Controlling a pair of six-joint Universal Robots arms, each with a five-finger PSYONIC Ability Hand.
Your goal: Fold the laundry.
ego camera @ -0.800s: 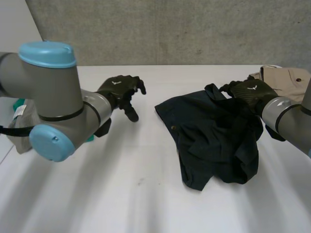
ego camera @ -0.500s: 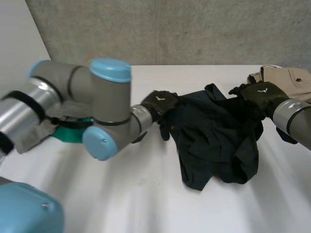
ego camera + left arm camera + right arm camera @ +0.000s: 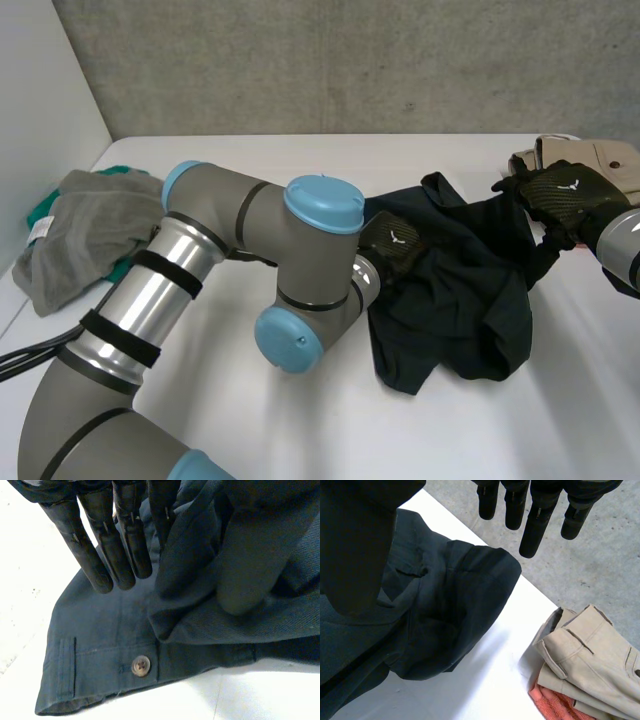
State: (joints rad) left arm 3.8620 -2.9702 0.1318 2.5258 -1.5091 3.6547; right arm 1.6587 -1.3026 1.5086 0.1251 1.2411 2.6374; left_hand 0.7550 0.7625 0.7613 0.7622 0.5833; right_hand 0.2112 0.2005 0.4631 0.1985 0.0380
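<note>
One dark garment (image 3: 450, 290) lies crumpled on the worktop (image 3: 250, 180), at 3 o'clock from its middle. The left robot hand (image 3: 392, 243) holds straight fingers (image 3: 125, 545) over the cloth next to the waistband and its single button (image 3: 141, 665), probably to grasp it. The right robot hand (image 3: 562, 192), fingers straight and apart, is at the garment's 2 o'clock edge, moving away from it. One beige pile (image 3: 600, 155) sits beyond; one grey heap (image 3: 85, 220) at 9 o'clock.
</note>
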